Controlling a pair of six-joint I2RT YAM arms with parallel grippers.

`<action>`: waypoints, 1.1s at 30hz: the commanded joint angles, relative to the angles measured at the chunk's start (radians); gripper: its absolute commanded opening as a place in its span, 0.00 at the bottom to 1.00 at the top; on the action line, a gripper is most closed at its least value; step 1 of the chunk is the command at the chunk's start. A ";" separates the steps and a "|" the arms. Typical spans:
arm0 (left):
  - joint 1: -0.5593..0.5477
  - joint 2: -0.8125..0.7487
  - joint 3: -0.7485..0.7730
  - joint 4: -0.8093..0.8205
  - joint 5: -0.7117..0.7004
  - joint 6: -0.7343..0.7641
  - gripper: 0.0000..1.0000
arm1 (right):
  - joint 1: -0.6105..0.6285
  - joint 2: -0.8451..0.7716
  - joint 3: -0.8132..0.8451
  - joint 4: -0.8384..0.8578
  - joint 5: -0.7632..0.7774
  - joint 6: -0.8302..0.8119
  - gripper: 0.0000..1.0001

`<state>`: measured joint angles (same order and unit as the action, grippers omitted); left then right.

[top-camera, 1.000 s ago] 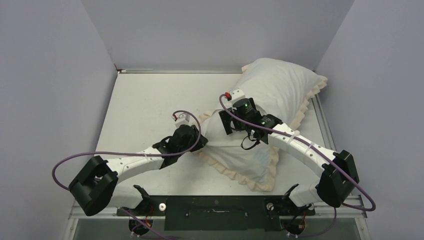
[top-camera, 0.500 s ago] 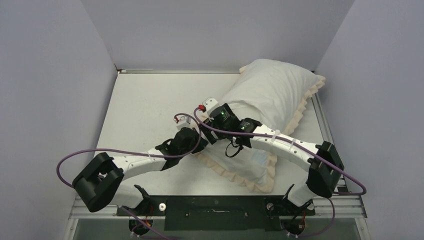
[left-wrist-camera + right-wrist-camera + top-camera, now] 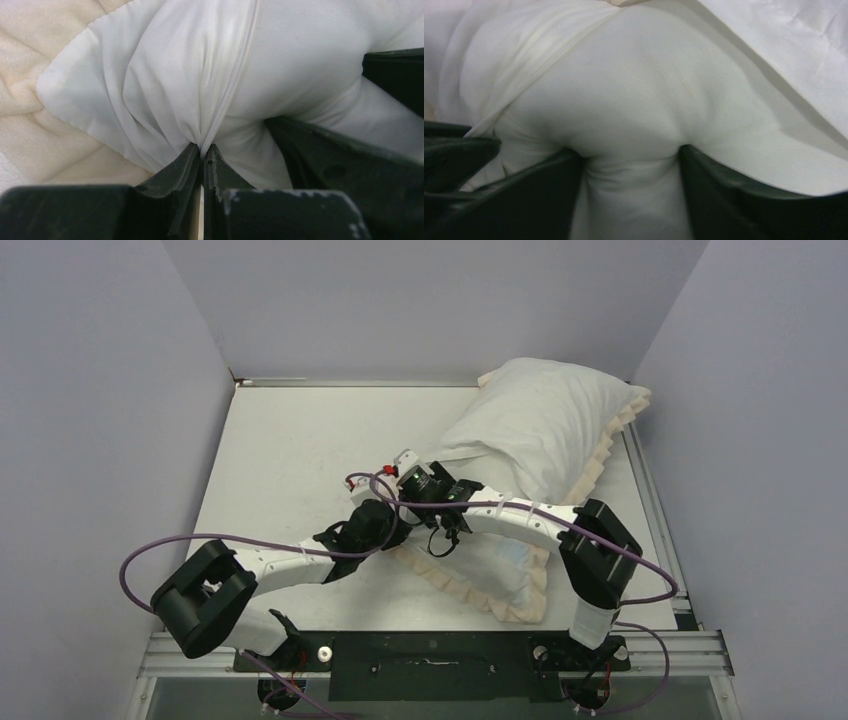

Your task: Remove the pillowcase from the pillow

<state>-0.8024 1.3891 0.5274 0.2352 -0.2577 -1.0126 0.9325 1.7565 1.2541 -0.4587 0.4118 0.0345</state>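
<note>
The pillowcase (image 3: 545,425) lies white face up at the back right, with its cream frill (image 3: 470,590) round the edge, and the pillow fills it. My left gripper (image 3: 395,530) sits at its near-left end. In the left wrist view that gripper (image 3: 204,150) is shut on a pinch of the pillowcase (image 3: 165,90) at its zip seam. My right gripper (image 3: 440,525) reaches in just beside it. In the right wrist view its jaws (image 3: 631,160) are pressed in on a plump white bulge of the pillow (image 3: 624,100), still closing on it.
Grey walls close in the white table (image 3: 290,440) on the left, back and right. A metal rail (image 3: 650,490) runs along the right edge by the frill. Both arms cross over the table's middle, with purple cables (image 3: 140,560) looping beside them.
The right arm moved a little left at the pillow's near-left end, and its jaws closed in on the bulge. The left gripper closed on the fabric and stayed put.
</note>
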 commanded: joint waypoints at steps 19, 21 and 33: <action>0.045 -0.051 -0.088 -0.090 -0.046 0.028 0.00 | -0.256 -0.512 -0.187 0.210 -0.249 0.132 0.05; 0.055 -0.054 -0.092 -0.092 -0.045 0.029 0.00 | -0.292 -0.556 -0.214 0.229 -0.275 0.149 0.05; 0.191 -0.107 -0.134 -0.107 0.012 0.055 0.00 | -0.561 -0.755 -0.349 0.350 -0.589 0.278 0.05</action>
<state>-0.7223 1.2900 0.4683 0.3408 -0.1608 -1.0271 0.4843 1.0962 0.8772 -0.2695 -0.1917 0.2916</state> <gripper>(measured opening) 0.070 0.125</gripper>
